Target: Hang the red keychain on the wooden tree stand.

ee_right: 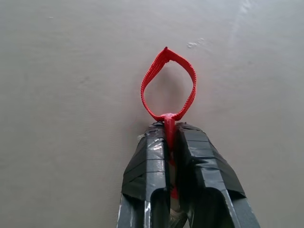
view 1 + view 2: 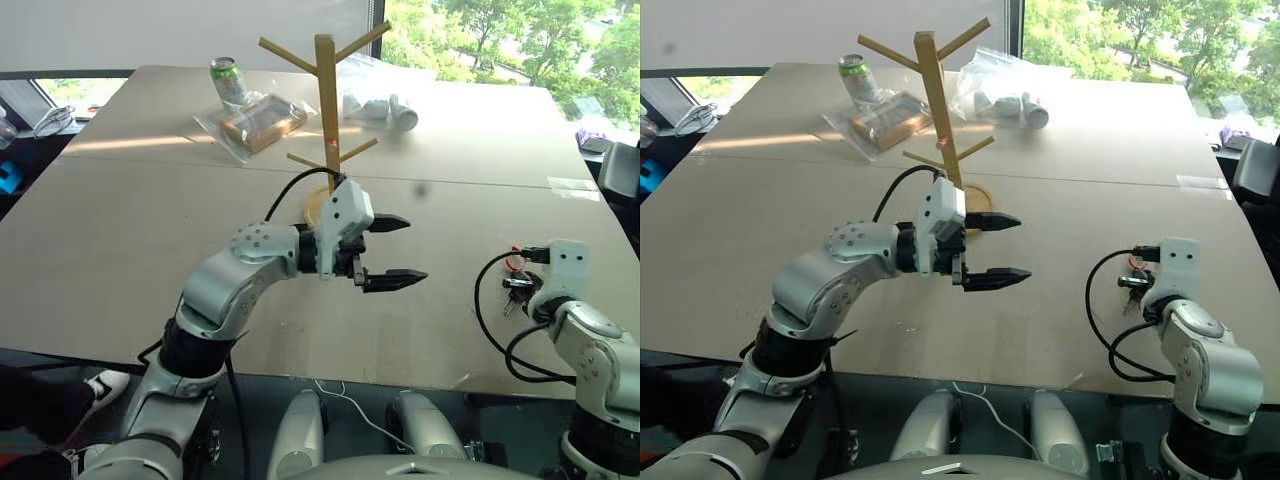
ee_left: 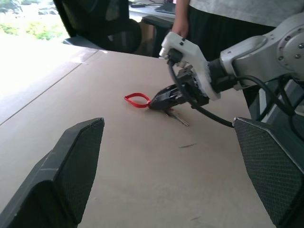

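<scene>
My right gripper (image 1: 172, 142) is clamped on the red keychain (image 1: 168, 85), low on the worktop (image 2: 120, 220), well right of the wooden tree stand (image 2: 327, 100). I should lift smoothly, keeping the loop open for a peg; my left gripper (image 2: 390, 251) is apart.

red keychain (image 1: 168, 85): woven cloth | wooden tree stand (image 2: 327, 100): pale smooth wood

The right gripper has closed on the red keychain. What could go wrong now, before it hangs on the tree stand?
1. The right gripper pinches the red keychain only at its stem, so it may slip.
2. The left gripper, open, hangs in front of the wooden tree stand and may block the path.
</scene>
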`<state>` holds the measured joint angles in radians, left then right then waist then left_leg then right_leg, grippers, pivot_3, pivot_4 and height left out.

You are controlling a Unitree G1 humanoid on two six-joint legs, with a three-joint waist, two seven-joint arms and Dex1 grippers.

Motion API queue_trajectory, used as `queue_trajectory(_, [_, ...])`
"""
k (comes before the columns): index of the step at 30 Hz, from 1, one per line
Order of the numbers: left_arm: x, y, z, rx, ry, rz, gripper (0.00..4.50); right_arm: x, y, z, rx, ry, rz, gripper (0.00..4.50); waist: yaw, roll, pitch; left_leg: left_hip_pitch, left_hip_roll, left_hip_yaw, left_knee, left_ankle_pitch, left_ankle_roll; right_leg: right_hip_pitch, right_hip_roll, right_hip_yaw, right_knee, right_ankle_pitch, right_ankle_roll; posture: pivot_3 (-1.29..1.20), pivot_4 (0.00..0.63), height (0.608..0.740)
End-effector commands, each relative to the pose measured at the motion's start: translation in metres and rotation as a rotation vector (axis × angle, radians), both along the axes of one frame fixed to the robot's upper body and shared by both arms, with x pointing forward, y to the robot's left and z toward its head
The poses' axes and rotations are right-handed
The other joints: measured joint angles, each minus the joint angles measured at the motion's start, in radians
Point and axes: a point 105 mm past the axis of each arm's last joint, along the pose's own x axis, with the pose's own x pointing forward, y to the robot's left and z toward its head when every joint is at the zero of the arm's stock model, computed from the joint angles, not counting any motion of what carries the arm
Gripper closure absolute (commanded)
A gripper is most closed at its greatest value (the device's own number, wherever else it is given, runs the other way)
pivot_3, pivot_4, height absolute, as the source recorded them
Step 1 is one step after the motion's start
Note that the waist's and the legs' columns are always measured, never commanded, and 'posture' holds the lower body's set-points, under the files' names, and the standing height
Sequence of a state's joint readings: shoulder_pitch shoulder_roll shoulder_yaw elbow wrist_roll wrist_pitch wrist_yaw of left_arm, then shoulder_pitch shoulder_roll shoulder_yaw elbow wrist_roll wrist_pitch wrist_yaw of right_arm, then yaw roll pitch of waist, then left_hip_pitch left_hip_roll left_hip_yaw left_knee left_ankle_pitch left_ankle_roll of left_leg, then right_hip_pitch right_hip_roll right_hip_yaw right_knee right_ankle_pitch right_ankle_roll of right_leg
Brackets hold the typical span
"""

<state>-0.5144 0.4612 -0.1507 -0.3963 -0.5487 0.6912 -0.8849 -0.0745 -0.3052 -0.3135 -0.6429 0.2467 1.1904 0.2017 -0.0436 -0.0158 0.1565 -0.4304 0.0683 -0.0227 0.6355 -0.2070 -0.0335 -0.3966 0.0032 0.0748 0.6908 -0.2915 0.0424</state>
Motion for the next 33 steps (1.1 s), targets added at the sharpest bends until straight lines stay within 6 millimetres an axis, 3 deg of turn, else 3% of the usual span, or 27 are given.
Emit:
queue_trajectory(1, [-0.016,0.013,0.019,-0.074,-0.037,0.005,0.0,-0.006,0.034,0.034,-0.048,-0.17,0.291,4.43,-0.001,0.0,0.0,0.0,0.0,0.0,0.0,0.0,0.0,0.0,0.0,0.0,0.0,0.0,0.001,0.0,0.15,0.74])
queue_trajectory(6, [-0.031,0.04,0.013,-0.089,0.037,0.097,0.0,-0.014,0.071,0.068,-0.089,-0.372,0.626,4.43,-0.002,0.0,0.001,0.0,0.001,0.0,0.0,0.0,0.0,0.0,0.001,0.0,0.0,-0.001,0.002,0.0,0.15,0.74])
queue_trajectory(12, [-0.037,0.068,0.033,-0.177,0.072,0.244,0.0,0.005,0.106,0.101,-0.105,-0.558,0.811,4.43,0.002,-0.004,0.004,0.0,0.001,-0.001,0.001,0.0,0.0,0.0,0.0,-0.001,0.0,-0.001,0.002,0.0,0.15,0.74])
queue_trajectory(15, [-0.039,0.082,0.043,-0.202,0.041,0.351,0.0,0.008,0.134,0.12,-0.196,-0.731,0.938,4.43,0.001,-0.004,0.004,0.0,0.001,-0.001,0.001,0.0,0.0,0.0,0.0,-0.001,0.0,0.0,0.001,0.0,0.15,0.74])
queue_trajectory(18, [-0.042,0.095,0.048,-0.218,0.028,0.437,0.0,0.01,0.151,0.129,-0.222,-0.851,1.004,4.43,0.003,-0.004,0.005,0.0,0.001,-0.001,0.0,0.0,0.0,0.0,0.0,-0.001,0.0,0.001,-0.001,0.0,0.15,0.74])
queue_trajectory(20, [-0.046,0.101,0.048,-0.207,0.023,0.468,0.0,0.013,0.165,0.124,-0.292,-0.9,1.065,4.43,0.005,-0.004,0.005,0.0,0.001,-0.001,0.0,0.0,0.0,0.0,0.0,-0.001,-0.001,0.001,-0.002,0.0,0.15,0.74])
queue_trajectory(22, [-0.049,0.107,0.049,-0.188,0.018,0.491,0.0,0.023,0.177,0.121,-0.321,-0.927,1.072,4.43,0.002,-0.005,0.006,0.0,0.001,-0.001,0.0,0.0,0.0,0.001,0.0,-0.001,0.0,0.001,-0.002,0.0,0.15,0.74])
queue_trajectory(27, [-0.049,0.123,0.066,-0.204,-0.016,0.552,0.0,0.044,0.191,0.138,-0.333,-1.03,1.008,4.43,0.005,-0.005,0.008,0.001,0.001,-0.001,0.001,0.001,-0.002,0.0,0.0,-0.002,0.002,0.001,-0.002,0.0,0.15,0.74])
queue_trajectory(33, [-0.048,0.124,0.069,-0.19,-0.023,0.558,0.0,0.049,0.193,0.146,-0.347,-1.093,0.977,4.43,0.009,-0.005,0.008,0.001,0.001,-0.001,0.0,0.001,-0.002,0.0,-0.001,-0.002,0.001,0.001,-0.002,0.0,0.15,0.74])
